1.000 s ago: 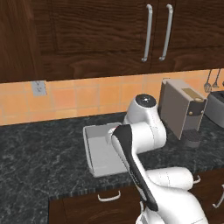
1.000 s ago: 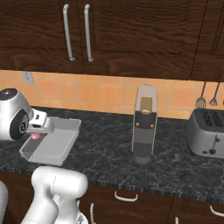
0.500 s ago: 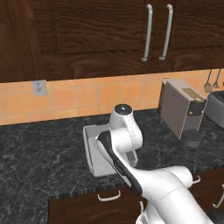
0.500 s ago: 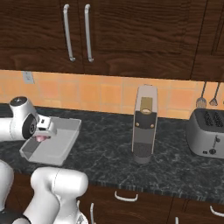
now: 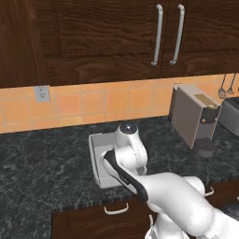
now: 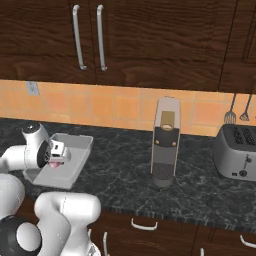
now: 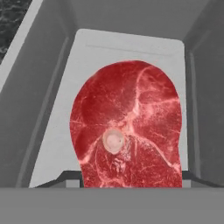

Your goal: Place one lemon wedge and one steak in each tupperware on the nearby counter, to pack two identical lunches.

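1. So around the spot there's a coffee machine (image 6: 164,147) standing well off to the right on the surface (image 6: 125,165), and a toaster (image 6: 236,152) further right again. Utensils (image 6: 238,111) hang on the tiled wall above it, and an outlet (image 5: 41,93) sits on the wall to the left.
2. The arm's own white elbow is the real view blocker: in the left base view it covers most of the tray (image 5: 99,151), leaving just the left part visible.
3. The end effector (image 6: 56,159) hangs over the tray's inside, with the steak (image 7: 129,131) between its fingers, so it's holding that.
4. Steak up close: deep red, pale pink marbling running through, one small round whitish spot near the middle, rounded top edge. It sits over the tray's light-grey floor, inside the raised rim.
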Robot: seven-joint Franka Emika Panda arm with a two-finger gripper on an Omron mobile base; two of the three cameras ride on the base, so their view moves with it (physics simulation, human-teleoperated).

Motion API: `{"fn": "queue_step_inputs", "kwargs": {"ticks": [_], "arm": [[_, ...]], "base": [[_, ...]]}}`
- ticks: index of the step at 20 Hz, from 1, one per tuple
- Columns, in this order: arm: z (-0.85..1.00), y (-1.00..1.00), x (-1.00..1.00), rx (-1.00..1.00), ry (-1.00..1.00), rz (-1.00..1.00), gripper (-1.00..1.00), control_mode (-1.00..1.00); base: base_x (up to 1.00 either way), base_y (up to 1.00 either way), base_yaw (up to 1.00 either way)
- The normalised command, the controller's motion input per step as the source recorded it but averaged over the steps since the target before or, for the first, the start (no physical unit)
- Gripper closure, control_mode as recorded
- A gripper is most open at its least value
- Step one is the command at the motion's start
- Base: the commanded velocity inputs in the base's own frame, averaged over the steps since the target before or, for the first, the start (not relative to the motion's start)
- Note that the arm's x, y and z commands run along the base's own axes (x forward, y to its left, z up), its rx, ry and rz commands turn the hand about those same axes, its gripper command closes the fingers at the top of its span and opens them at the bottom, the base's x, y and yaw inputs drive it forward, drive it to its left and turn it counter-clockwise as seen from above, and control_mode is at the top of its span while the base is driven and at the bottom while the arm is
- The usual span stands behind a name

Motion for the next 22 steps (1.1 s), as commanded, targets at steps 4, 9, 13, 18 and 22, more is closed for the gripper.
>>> {"fn": "queue_step_inputs", "kwargs": {"ticks": [4,9,13,18,22], "arm": [[-0.43,0.00,0.30,0.00,0.01,0.00,1.00,-1.00],[-0.33,0.03,0.16,0.00,0.03,0.00,1.00,-1.00],[-0.19,0.09,0.02,0.00,0.03,0.00,-1.00,-1.00],[0.17,0.02,0.00,0.00,-0.06,0.00,-1.00,-1.00],[0.43,0.00,-0.03,0.00,-0.10,0.00,-1.00,-1.00]], "base": [[0.00,0.00,0.00],[0.00,0.00,0.00],[0.00,0.00,0.00],[0.00,0.00,0.00],[0.00,0.00,0.00]]}}
